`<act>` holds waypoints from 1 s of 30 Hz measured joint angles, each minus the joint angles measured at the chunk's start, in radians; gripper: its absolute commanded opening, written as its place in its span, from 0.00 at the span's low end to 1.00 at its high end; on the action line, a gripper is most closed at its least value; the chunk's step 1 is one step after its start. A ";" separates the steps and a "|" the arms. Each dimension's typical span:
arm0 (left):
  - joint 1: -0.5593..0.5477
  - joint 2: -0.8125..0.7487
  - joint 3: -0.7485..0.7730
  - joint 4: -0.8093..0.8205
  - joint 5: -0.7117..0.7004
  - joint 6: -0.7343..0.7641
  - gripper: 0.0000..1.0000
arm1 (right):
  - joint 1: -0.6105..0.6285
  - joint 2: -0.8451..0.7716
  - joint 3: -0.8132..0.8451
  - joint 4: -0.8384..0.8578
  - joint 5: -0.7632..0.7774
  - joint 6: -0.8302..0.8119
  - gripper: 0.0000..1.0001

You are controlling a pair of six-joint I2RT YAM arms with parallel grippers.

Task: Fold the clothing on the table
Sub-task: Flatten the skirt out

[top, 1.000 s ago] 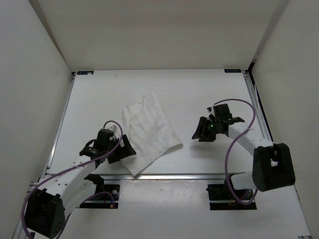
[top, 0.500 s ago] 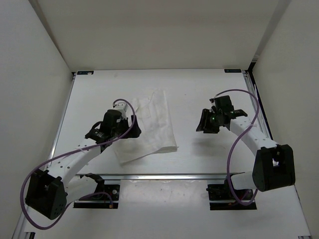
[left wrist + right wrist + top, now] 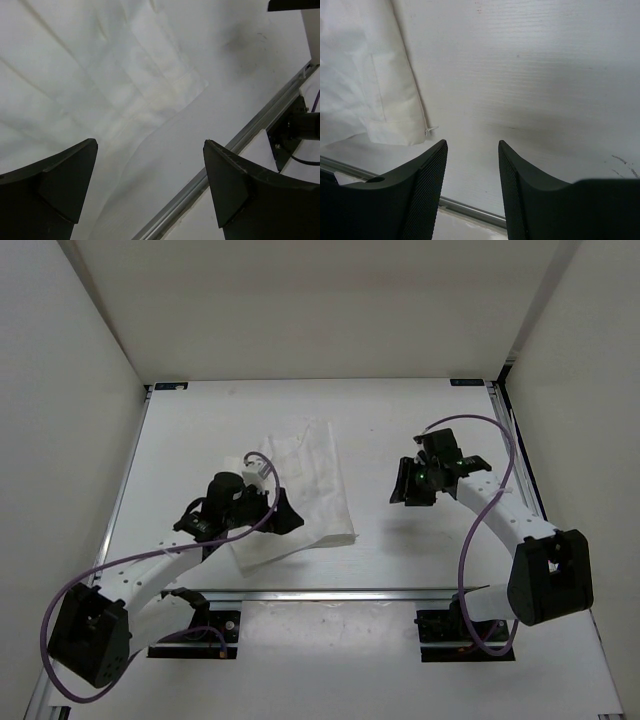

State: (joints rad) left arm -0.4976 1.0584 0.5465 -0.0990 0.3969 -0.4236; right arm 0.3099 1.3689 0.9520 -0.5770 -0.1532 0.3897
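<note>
1. Landmark: the near rail (image 3: 350, 593) of the table (image 3: 420, 410).
2. The clothing (image 3: 312, 485) lies flat on the table just beyond the near rail, over the rail's left-of-middle stretch. It is creased, with one hemmed corner pointing toward the rail.
3. The left gripper (image 3: 283, 515) sits beyond the rail's left stretch, over the clothing's rail-side edge. Its jaws are spread wide and hold nothing. The left wrist view shows fabric beneath and between the fingers (image 3: 65, 175). They do not touch the fabric.
4. The right gripper (image 3: 405, 490) sits beyond the rail's right stretch, apart from the clothing. Its jaws are partly parted and empty, with bare table beneath them.
5. A purple cable (image 3: 470, 530) loops along the right arm, beyond the rail.
</note>
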 measured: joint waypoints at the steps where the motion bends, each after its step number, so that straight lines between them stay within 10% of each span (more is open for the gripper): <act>1: 0.011 -0.021 -0.029 -0.001 0.001 -0.002 0.98 | 0.005 0.000 0.000 0.001 0.001 0.001 0.50; 12: 0.107 -0.172 -0.132 -0.058 0.003 -0.077 0.97 | 0.030 0.008 -0.001 0.001 0.003 0.007 0.49; 15: 0.119 -0.173 -0.132 -0.058 0.007 -0.096 0.66 | 0.031 0.008 -0.001 0.001 0.006 0.007 0.49; 17: 0.123 -0.176 -0.127 -0.073 -0.008 -0.114 0.62 | 0.031 0.008 -0.002 0.001 0.010 0.006 0.49; 30: 0.142 -0.259 -0.074 -0.493 -0.503 -0.273 0.65 | 0.014 0.004 -0.043 0.002 0.013 0.000 0.49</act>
State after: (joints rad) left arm -0.3561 0.7994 0.4728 -0.5919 -0.1059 -0.6968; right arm 0.3237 1.3731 0.9085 -0.5747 -0.1398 0.3897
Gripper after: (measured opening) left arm 0.650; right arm 0.487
